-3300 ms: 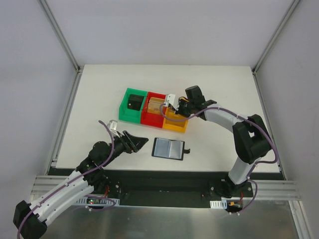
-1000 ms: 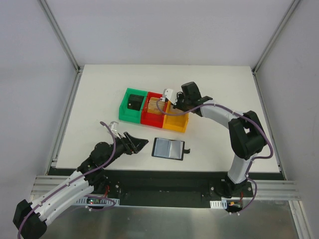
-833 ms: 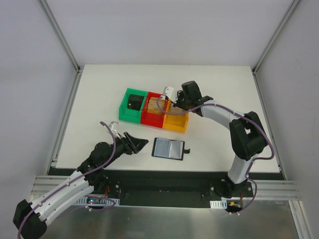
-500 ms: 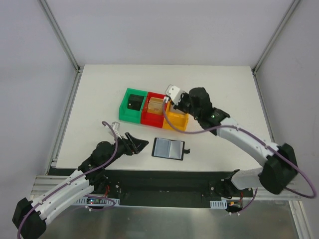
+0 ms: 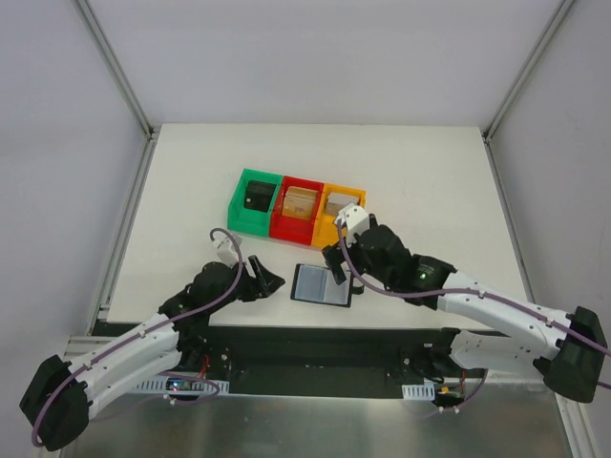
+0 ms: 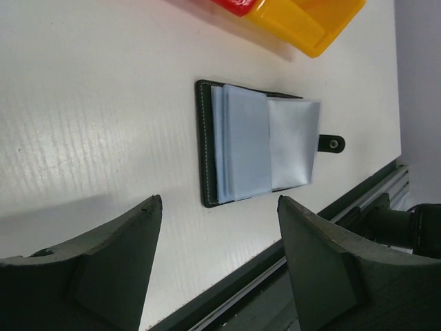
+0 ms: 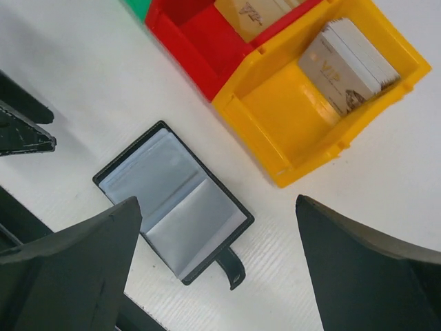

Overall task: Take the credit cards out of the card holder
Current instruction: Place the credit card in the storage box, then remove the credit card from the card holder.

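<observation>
Black on the white table [image 5: 191, 172]: left gripper [image 5: 272, 280] low just beside the card holder [image 5: 320, 284], fingers well apart and empty, probably set to pin its left edge. Card holder spread flat, clear sleeves up, close to the table's front edge, bins [image 5: 298, 221] just behind, so little room either way. Right gripper [image 5: 334, 265] above its right part, fingers at widest and holding nothing, yellow bin [image 5: 326, 237] of cards [image 7: 348, 69] just behind, likely there for another card.

Card holder [image 5: 320, 284]: black bifold, open flat, glossy grey sleeves up, snap tab out. Credit cards [image 7: 348, 65]: stacked in yellow bin [image 7: 275, 110].
</observation>
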